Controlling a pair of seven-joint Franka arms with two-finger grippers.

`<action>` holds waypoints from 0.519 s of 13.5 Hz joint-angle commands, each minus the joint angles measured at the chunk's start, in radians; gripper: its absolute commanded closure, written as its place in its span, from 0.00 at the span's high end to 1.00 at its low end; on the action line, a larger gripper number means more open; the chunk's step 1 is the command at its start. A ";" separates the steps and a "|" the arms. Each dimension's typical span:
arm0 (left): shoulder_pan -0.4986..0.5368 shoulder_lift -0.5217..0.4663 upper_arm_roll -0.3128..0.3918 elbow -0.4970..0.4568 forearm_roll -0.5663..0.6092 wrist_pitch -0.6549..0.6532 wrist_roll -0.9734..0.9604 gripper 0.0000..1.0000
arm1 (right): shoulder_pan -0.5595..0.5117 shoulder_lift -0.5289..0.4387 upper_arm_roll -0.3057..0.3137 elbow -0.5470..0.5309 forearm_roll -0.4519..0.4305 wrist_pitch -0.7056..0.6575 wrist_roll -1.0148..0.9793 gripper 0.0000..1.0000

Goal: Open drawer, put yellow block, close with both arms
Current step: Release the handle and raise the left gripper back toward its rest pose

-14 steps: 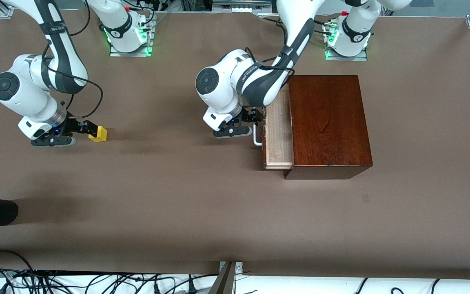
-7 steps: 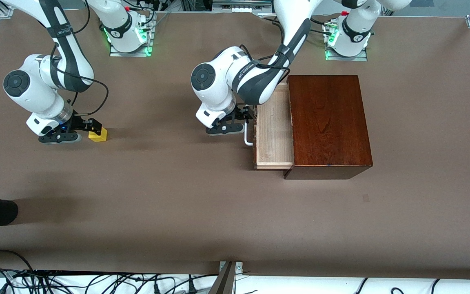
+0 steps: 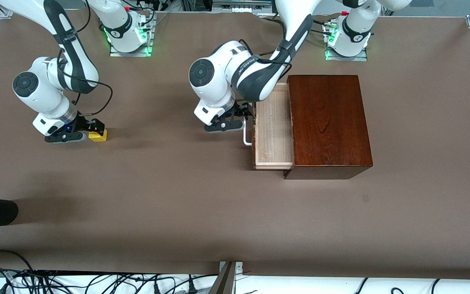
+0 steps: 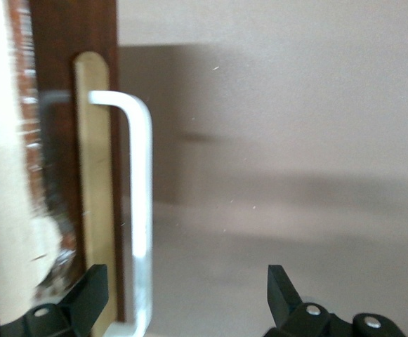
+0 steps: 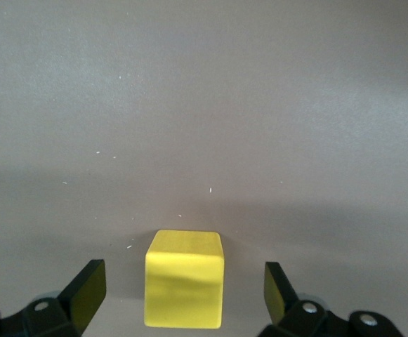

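1. You've got the drawer (image 3: pixel 273 130) pulled partway out of the dark wooden box (image 3: pixel 328 122), pale inside showing. The box sits on the table (image 3: pixel 202 204) toward the left arm's end, close to the edge where the arm bases stand.
2. Your left gripper (image 3: pixel 246 116) is at the white handle (image 4: pixel 139 210) on the drawer front, fingers (image 4: pixel 282 291) spread wide. The handle bar runs between them, nearer one finger; nothing is clamped.
3. The yellow block (image 3: pixel 97 136) rests on the table toward the right arm's end, well apart from the box.
4. Your right gripper (image 3: pixel 92 130) is coming down above the block, fingers (image 5: pixel 277 288) wide open, not yet around it, not gripping.
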 commanded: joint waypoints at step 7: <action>0.164 -0.255 -0.005 -0.019 -0.032 -0.095 0.000 1.00 | -0.011 0.051 0.002 -0.074 0.008 0.160 -0.049 1.00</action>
